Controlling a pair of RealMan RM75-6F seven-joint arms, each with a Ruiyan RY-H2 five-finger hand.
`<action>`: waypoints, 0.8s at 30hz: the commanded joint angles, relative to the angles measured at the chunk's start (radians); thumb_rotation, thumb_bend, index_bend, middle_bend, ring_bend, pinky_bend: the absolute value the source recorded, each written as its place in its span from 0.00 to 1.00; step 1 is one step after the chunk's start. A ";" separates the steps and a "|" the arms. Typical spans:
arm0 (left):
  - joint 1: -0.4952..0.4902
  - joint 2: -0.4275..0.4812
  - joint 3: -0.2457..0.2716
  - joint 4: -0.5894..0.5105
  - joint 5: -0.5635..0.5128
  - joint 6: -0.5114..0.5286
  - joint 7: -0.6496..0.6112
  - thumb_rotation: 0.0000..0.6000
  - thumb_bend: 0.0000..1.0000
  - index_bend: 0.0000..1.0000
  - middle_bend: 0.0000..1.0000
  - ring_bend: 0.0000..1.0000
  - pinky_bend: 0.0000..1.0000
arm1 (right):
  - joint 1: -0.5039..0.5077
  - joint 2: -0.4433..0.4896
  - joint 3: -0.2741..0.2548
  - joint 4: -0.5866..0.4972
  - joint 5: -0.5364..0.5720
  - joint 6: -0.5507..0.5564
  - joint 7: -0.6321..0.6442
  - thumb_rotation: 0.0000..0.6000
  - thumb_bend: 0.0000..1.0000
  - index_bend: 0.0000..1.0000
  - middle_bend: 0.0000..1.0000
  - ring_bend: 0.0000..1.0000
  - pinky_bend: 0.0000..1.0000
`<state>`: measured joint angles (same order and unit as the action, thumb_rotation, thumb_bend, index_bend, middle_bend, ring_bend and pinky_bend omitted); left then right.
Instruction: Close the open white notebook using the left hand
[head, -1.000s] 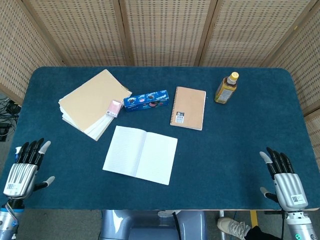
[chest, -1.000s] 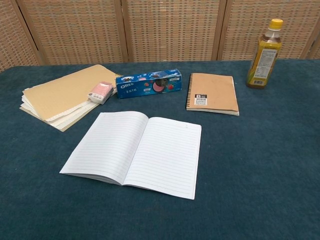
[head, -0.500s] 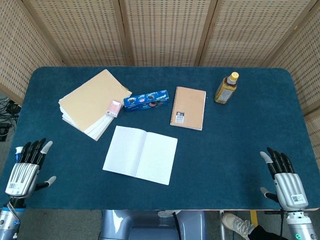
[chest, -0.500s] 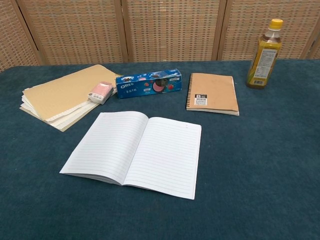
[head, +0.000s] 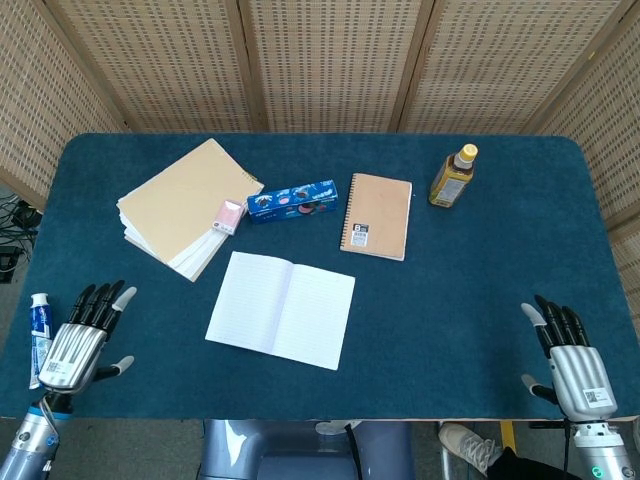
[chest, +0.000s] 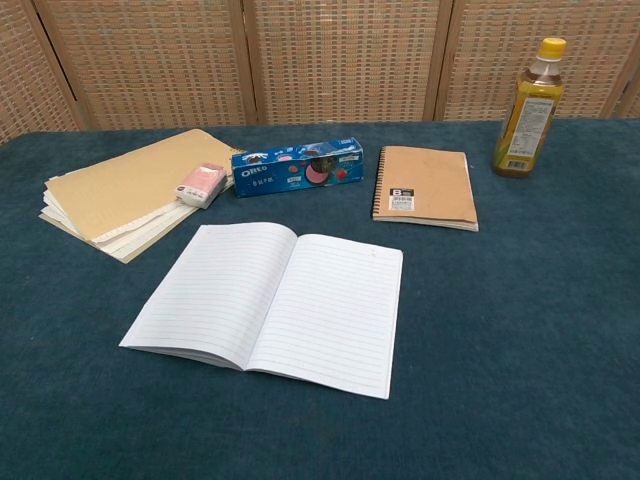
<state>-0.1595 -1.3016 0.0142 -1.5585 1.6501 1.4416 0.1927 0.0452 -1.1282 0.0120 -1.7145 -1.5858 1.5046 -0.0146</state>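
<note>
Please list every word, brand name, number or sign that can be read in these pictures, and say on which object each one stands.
"OREO": on the blue cookie box; its smaller print is unreadable.
"B": on the brown spiral notebook sticker; the rest is too small.
Bottle label: blurred.
Pink packet, tube, tags on left hand and right hand: unreadable.
Open white notebook: only ruled lines.

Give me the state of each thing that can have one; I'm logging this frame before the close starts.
white notebook: open, flat.
spiral notebook: closed.
bottle: upright, capped.
cookie box: closed, on its side.
tube: lying flat.
left hand: empty, fingers apart.
right hand: empty, fingers apart.
</note>
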 joint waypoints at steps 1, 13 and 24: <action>-0.043 -0.029 0.000 0.006 0.011 -0.064 0.044 1.00 0.12 0.00 0.00 0.00 0.00 | 0.000 0.000 0.002 0.000 0.001 0.001 0.002 1.00 0.11 0.00 0.00 0.00 0.00; -0.158 -0.161 -0.030 -0.017 -0.064 -0.263 0.232 1.00 0.28 0.00 0.00 0.00 0.00 | 0.000 0.013 0.013 0.005 0.020 0.002 0.044 1.00 0.11 0.00 0.00 0.00 0.00; -0.213 -0.259 -0.055 0.012 -0.152 -0.337 0.344 1.00 0.31 0.00 0.00 0.00 0.00 | 0.000 0.027 0.020 0.006 0.028 0.003 0.090 1.00 0.11 0.00 0.00 0.00 0.00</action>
<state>-0.3627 -1.5448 -0.0356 -1.5580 1.5147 1.1168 0.5193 0.0457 -1.1030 0.0313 -1.7084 -1.5582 1.5070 0.0716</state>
